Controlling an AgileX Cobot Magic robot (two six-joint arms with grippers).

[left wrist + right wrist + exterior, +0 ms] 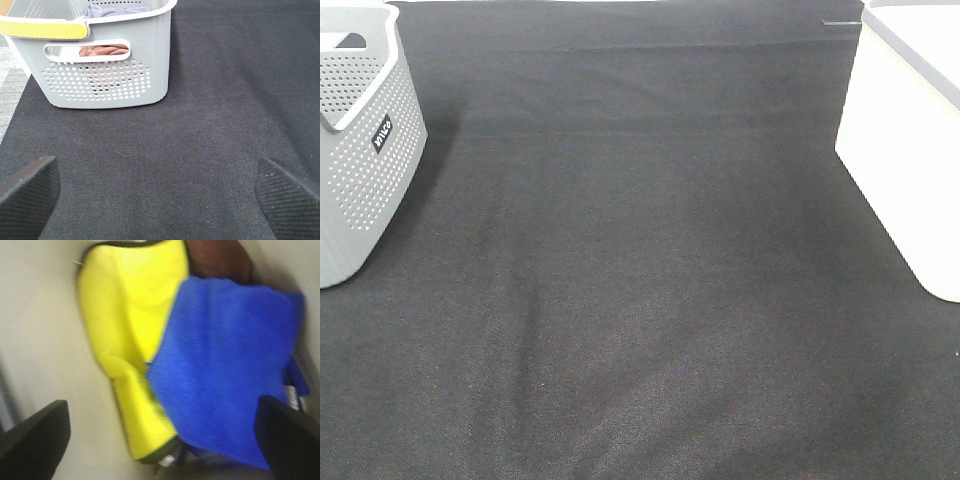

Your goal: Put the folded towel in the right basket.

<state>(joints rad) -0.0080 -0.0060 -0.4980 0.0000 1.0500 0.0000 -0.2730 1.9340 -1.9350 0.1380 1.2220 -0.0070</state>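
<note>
The blue folded cloth towel [225, 370] lay inside the white plastic basket [905, 170] at the right, overlapping a yellow cloth towel [125, 330]. The right gripper [162, 440] stood wide open and empty. The left gripper [160, 200], likewise spread, held nothing near the grey perforated plastic basket [100, 85].

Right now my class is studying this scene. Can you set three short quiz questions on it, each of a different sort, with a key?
1. True or false: the blue towel touches the yellow towel.
2. In the high view, the grey basket stands at: A the left edge; B the centre; C the right edge.
3. Fill in: the left fingers are ____ (open or shut).

Key: 1 true; 2 A; 3 open.
</note>
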